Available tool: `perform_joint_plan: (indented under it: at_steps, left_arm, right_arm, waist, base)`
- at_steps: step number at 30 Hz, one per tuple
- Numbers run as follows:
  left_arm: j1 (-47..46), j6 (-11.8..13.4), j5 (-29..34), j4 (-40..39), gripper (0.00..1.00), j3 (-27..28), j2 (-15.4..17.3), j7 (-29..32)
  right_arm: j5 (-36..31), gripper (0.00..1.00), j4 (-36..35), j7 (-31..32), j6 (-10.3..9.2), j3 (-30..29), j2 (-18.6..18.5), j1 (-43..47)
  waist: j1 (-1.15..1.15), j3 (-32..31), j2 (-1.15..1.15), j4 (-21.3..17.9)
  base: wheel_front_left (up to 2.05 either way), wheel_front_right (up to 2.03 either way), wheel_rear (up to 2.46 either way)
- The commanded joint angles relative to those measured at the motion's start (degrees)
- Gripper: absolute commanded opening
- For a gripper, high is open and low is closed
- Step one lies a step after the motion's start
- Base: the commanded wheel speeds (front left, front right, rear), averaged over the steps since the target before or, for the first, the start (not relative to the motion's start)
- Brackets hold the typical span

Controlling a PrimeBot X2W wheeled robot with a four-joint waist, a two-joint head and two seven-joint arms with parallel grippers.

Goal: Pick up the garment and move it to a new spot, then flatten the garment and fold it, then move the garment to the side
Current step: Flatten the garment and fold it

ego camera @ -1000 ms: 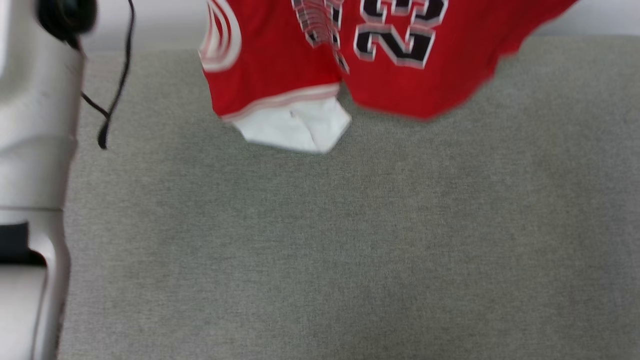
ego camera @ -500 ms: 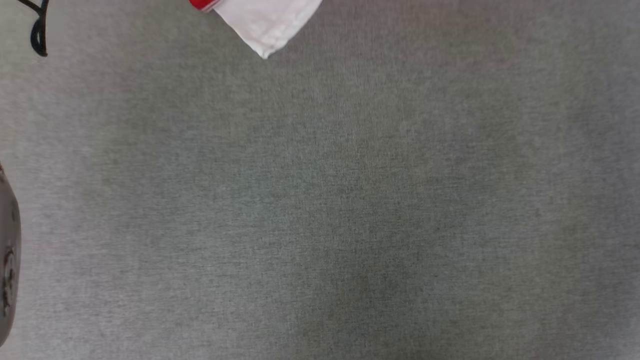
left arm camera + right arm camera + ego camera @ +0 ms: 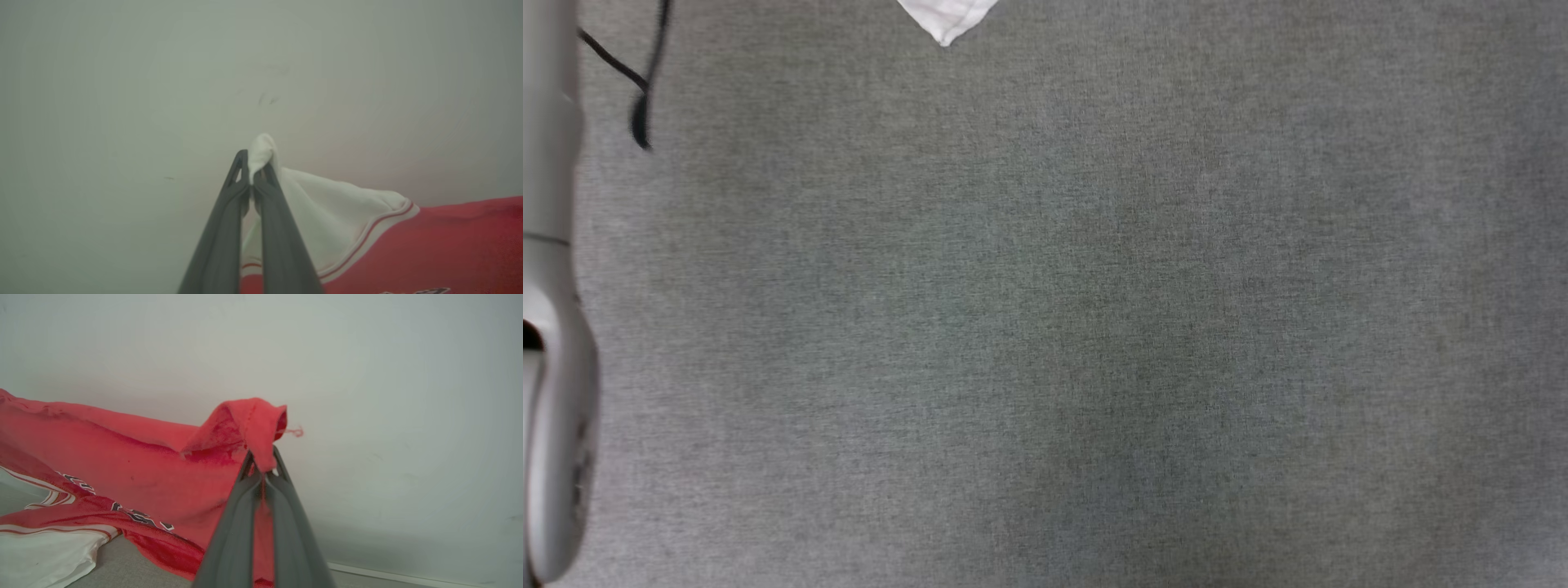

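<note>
The garment is a red jersey with white sleeves. In the head view just a white sleeve corner of the garment [image 3: 946, 16] dips in at the top edge above the grey surface. My left gripper [image 3: 254, 169] is shut on a white sleeve tip of the garment [image 3: 327, 212], which hangs to its right, white with striped trim, then red. My right gripper [image 3: 263, 465] is shut on a bunched red edge of the garment [image 3: 135, 465], which sags to its left with black lettering and a white sleeve low down. Both grippers hold it up in front of a pale wall.
A wide grey fabric surface [image 3: 1094, 327] spreads below. A pale arm segment [image 3: 551, 327] runs down the head view's left edge, with a black cable [image 3: 641, 98] hanging beside it. The pale wall [image 3: 388, 396] meets the surface at a white baseboard [image 3: 392, 573].
The head view has swung down: the red body and numbers have left its top edge, leaving the white sleeve corner. The pale arm segment shows again at the left.
</note>
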Motion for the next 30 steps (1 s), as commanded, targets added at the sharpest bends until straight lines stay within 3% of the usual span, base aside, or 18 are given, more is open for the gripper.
perform_joint_plan:
  at_steps: [1, 10, 18, 21, 23, 30]
  left_arm:
    - [1.5, -0.4, -0.4, 0.7, 0.0, 0.2, -0.3, -0.3]
    - [11.8, -3.0, -2.9, 3.7, 0.0, 1.0, -2.1, -0.5]
    - [30.1, -4.5, -5.2, 2.4, 0.0, 0.5, -2.9, -0.6]
    - [37.2, -4.5, -5.9, 1.2, 0.0, 0.2, -2.0, -0.5]
    - [46.9, -4.5, -6.7, -1.8, 0.0, 1.1, -0.8, -0.5]
    - [61.8, -1.8, -8.5, -9.3, 0.0, 2.0, 0.2, 0.8]
  right_arm:
    - [0.7, 0.0, 0.9, -0.3, -0.04, 0.9, -0.1, 0.9]
    - [7.0, 0.0, 2.9, -0.6, -0.04, 7.1, -2.0, 10.8]
    - [13.7, 0.0, -0.5, -2.2, -0.05, 12.3, -5.8, 27.8]
    - [15.5, 0.0, -2.9, -2.6, -0.05, 13.8, -7.0, 34.2]
    - [17.2, 0.0, -5.7, -3.6, -0.05, 14.6, -8.5, 42.3]
    - [17.3, 0.0, -11.2, -4.2, -0.06, 13.3, -10.7, 55.7]
  waist:
    - [-0.01, -0.8, 0.0, 0.4]
    - [-0.01, -7.3, 0.0, 1.9]
    - [-0.01, -16.9, 0.0, 3.4]
    - [-0.01, -20.0, 0.0, 3.6]
    - [-0.01, -24.4, 0.0, 3.6]
    - [-0.01, -30.7, 0.0, 4.4]
  base:
    - [0.0, 0.0, 0.0]
    - [0.0, 0.0, 0.0]
    - [0.0, 0.0, 0.0]
    - [0.0, 0.0, 0.0]
    - [0.0, 0.0, 0.0]
    - [0.0, 0.0, 0.0]
